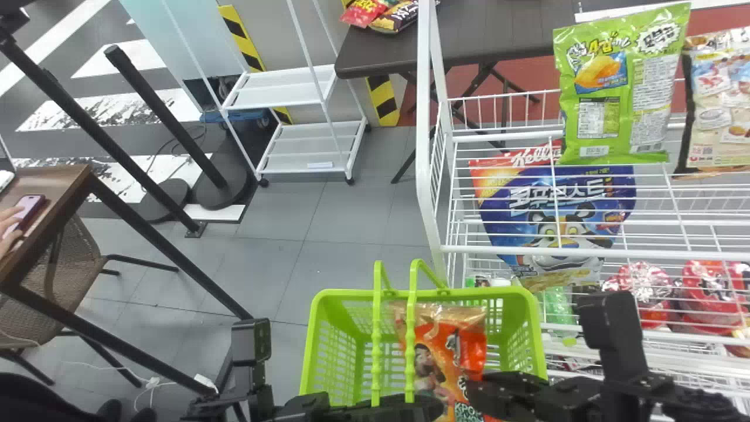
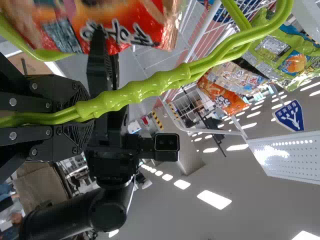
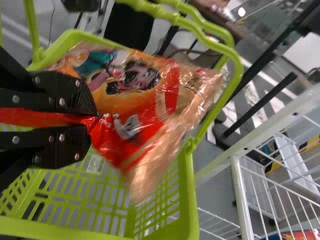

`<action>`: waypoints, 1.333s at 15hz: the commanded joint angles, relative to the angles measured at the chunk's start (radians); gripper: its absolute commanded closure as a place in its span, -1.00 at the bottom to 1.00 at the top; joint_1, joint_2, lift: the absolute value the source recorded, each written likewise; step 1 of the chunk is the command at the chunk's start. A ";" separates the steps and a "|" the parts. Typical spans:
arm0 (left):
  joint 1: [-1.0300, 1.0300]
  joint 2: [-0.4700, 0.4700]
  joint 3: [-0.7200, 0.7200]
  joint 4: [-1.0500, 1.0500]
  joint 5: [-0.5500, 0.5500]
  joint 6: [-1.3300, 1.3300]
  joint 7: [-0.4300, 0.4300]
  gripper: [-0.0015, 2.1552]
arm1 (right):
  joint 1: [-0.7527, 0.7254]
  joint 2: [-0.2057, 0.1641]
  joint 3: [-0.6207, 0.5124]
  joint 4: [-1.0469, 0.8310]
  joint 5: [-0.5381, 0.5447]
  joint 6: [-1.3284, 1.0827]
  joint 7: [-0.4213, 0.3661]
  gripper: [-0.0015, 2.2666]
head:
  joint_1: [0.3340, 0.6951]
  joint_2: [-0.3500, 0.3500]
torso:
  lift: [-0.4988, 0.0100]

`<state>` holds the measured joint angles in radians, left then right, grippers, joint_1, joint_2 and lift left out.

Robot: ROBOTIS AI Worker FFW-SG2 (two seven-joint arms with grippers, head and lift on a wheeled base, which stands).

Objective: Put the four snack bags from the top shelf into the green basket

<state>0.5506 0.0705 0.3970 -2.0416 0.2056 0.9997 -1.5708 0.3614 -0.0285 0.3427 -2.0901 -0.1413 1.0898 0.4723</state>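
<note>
Pinches orange bag [image 1: 442, 346] w/ R gripper [image 1: 476, 390], nearly closed on it, at mouth of green basket [image 1: 510, 291], btm ctr of head view. Clamps basket hdl [image 1: 378, 340] btw fingers of L gripper [image 1: 433, 407], also btm ctr. Has green bag [image 1: 621, 88] + beige bag [image 1: 720, 99] upper R.

Basket [image 1: 314, 334]: smooth moulded plastic, slight sheen. Orange snack bag [image 3: 135, 100]: glossy, crinkled plastic film. Green snack bag [image 1: 621, 88]: glossy film, creased. Rack [image 1: 423, 117]: smooth white finish, probably coated metal. Floor [image 1: 275, 264]: smooth, matt tile.
</note>
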 commanded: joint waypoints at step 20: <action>0.025 0.012 0.011 -0.006 0.020 -0.003 -0.010 0.99 | -0.656 -0.002 -0.240 0.716 0.077 -0.753 -0.176 -0.94 | 1.00 0.10 | 0.96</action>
<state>0.5728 0.0824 0.4045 -2.0491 0.2223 0.9971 -1.5708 -0.2241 -0.0361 0.0793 -1.4943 -0.0751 0.3921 0.2947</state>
